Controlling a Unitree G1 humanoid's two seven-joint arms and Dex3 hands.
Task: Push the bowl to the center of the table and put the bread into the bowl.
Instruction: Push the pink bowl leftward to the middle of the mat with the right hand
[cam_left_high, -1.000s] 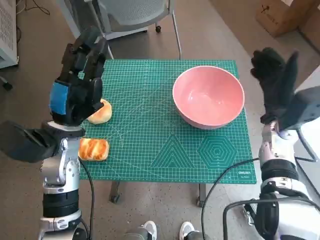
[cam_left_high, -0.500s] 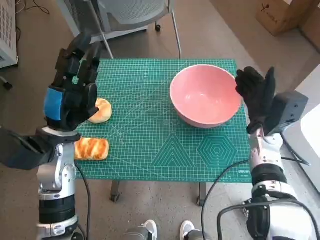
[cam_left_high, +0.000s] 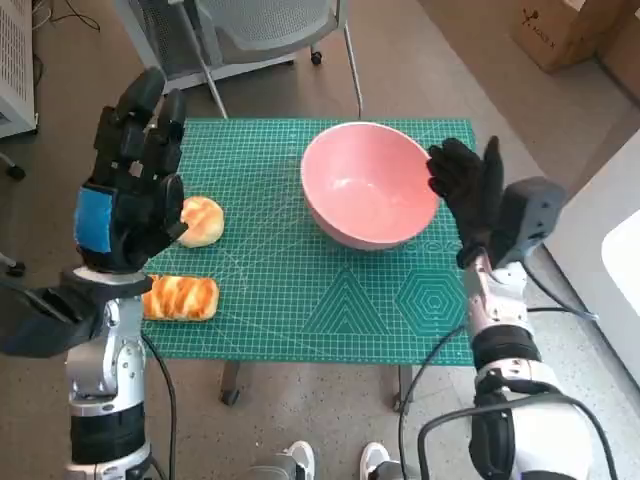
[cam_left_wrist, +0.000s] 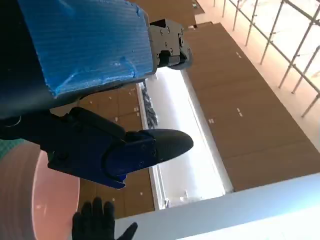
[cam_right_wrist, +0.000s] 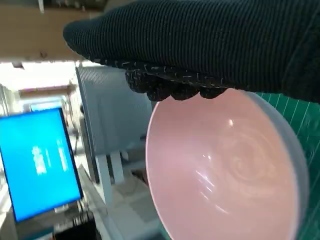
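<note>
the right robot hand (cam_left_high: 467, 192), fingers spread, pressed the pink bowl (cam_left_high: 368, 198) at its rim. the left robot hand (cam_left_high: 128, 195) hovered spread and empty above the bread (cam_left_high: 197, 221).

A glossy pink round bowl (cam_left_high: 370, 196) stood upright and empty on the green gridded cutting mat (cam_left_high: 300, 300), toward its far middle. A round golden bun (cam_left_high: 198, 221) lay near the mat's left edge. Just nearer, apart from it, a striped, glazed oblong pastry (cam_left_high: 180, 297) lay flat at that same edge.
</note>
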